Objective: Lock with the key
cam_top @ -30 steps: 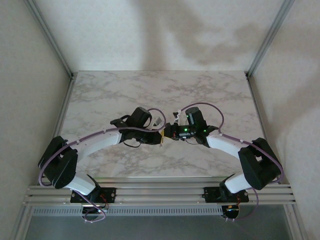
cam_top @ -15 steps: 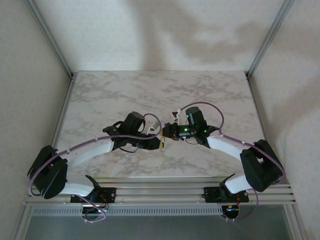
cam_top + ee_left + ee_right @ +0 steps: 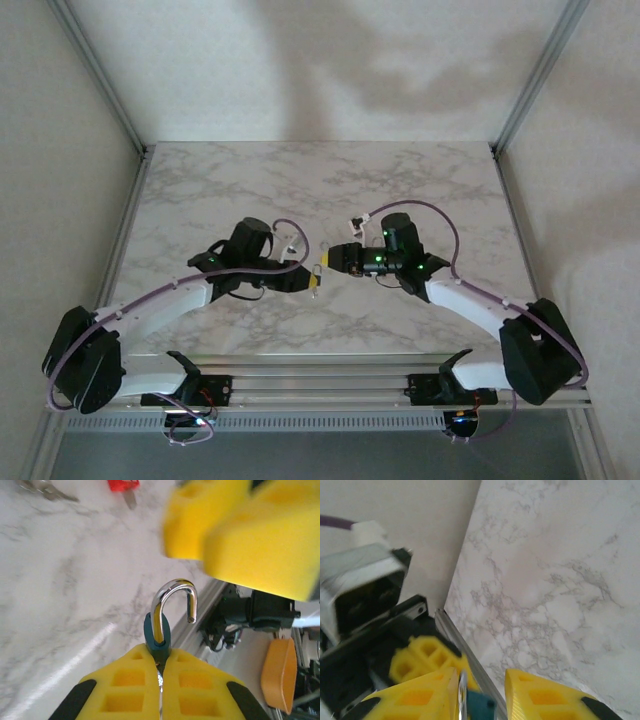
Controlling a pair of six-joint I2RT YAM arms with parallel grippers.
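Observation:
My left gripper (image 3: 161,652) is shut on the teal body of a small padlock (image 3: 157,630). Its silver shackle (image 3: 175,600) stands up with one end free of the body. In the top view the left gripper (image 3: 311,279) holds the padlock (image 3: 315,285) above the middle of the table, and the right gripper (image 3: 329,258) is just right of it. My right gripper (image 3: 481,682) is open, with the padlock (image 3: 480,706) low between its fingers, close to the left one. A red-headed key (image 3: 123,485) lies on the marble beyond the padlock.
A second bit of grey metal (image 3: 45,487) lies left of the red key. The marble table (image 3: 330,185) is walled on three sides. An aluminium rail (image 3: 320,385) runs along the near edge by the arm bases. An orange object (image 3: 280,672) sits beyond the table edge.
The right gripper has opened and risen slightly. The left arm has swung left and toward the near edge, still holding the padlock.

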